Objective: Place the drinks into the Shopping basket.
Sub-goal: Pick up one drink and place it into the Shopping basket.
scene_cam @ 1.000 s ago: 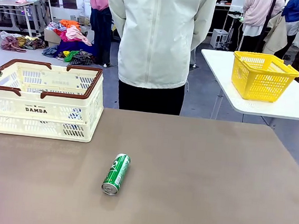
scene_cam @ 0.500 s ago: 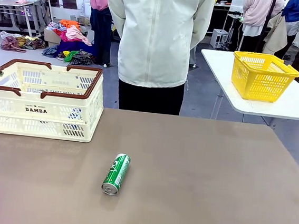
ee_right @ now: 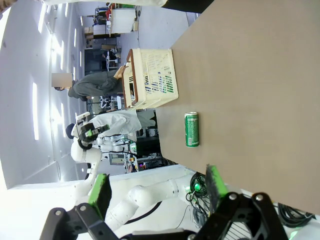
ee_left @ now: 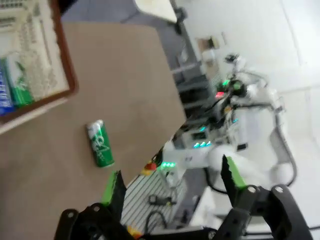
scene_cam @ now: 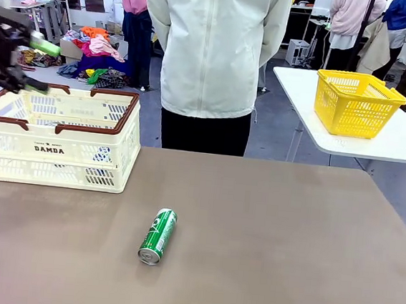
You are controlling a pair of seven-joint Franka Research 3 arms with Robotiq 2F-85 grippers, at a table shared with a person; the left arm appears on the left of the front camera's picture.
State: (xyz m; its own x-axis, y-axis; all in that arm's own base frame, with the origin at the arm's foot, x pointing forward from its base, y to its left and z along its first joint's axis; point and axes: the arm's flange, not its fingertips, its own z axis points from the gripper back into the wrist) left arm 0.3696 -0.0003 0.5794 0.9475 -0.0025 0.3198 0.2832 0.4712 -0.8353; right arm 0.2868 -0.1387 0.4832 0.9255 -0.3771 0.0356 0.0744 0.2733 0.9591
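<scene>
Though hidden frontally, basketed cans [ee_left: 12, 90].

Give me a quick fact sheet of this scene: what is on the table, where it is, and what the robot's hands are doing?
Green can: lying on its side, mid-table, untouched
Shopping basket: far left of the table
Inside basket: blue can and green can
Left tool: open, empty, above the basket's left end
Right tool: open, empty, off the table
Person: standing at the far side
Yellow basket: on another table behind
</scene>
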